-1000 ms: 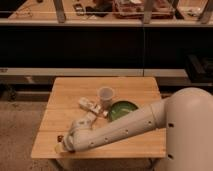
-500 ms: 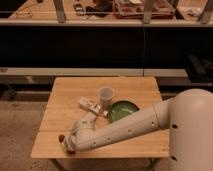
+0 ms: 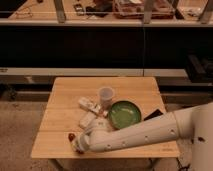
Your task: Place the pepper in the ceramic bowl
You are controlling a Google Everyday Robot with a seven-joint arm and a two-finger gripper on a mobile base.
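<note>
The pepper [image 3: 71, 136] is in my gripper, over the wooden table [image 3: 60, 107] near its front left corner. My gripper [image 3: 77, 145] is at the end of the white arm, low over the table and closed on the pepper. The green ceramic bowl [image 3: 124, 114] stands at the table's middle right, well to the right of the gripper. The arm [image 3: 135, 134] reaches across the table's front, below the bowl.
A translucent whitish cup [image 3: 105, 95] stands just behind and left of the bowl. Two white blocks [image 3: 89, 105] [image 3: 88, 119] lie left of the bowl. A dark flat object [image 3: 154, 114] lies right of the bowl. A dark counter runs behind the table.
The gripper end of the arm has shifted slightly right. The pepper has moved slightly right too; the bowl, cup and blocks have not moved.
</note>
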